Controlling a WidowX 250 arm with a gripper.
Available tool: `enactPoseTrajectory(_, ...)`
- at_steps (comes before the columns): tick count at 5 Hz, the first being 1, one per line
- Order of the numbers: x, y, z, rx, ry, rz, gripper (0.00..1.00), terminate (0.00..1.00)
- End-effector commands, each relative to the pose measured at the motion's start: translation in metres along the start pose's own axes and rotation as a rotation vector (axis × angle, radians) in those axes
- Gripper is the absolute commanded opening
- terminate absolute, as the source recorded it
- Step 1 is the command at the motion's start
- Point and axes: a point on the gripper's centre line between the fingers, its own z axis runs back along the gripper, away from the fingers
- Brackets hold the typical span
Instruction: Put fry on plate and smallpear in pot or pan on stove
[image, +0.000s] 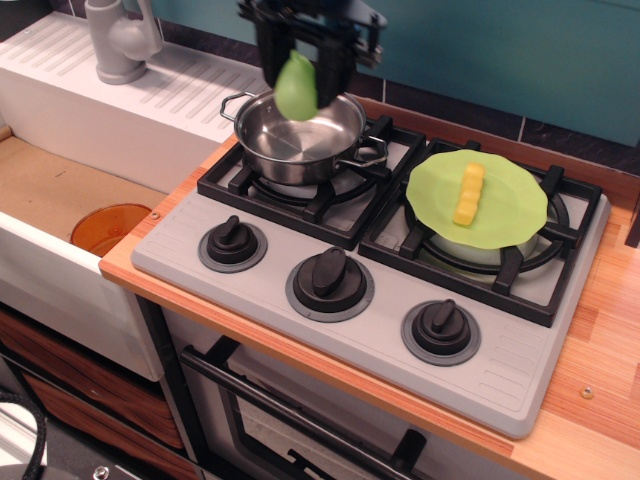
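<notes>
The smallpear (296, 86) hangs above the pot (300, 133) on the stove's (350, 300) left burner, clamped in the black gripper (305, 70), whose upper part is cut off by the frame's top edge. The fry (468, 194) lies on the plate (500, 222), which hides most of the right burner.

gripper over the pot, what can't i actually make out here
All in the one observation.image view:
- The gripper: its upper body is cut off by the top edge.
- The fingertips: hidden behind the smallpear, so the contact points can't be seen.
- Height of the smallpear above the pot: one view doesn't settle it.
- The orange bowl: partly hidden by the counter edge.
</notes>
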Motion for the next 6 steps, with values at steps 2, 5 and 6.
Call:
enactPoseTrajectory(2,0.018,-0.001,0.005,0.023,-0.081,-0.02,1.0,0.0)
enactPoseTrajectory(5,0.019,0.0,0.019,0.015,-0.071,-0.03,1.0,0.0)
enactPoseTrajectory(6,0.007,-0.013,0.028,0.037,-0.067,-0.014,1.0,0.0)
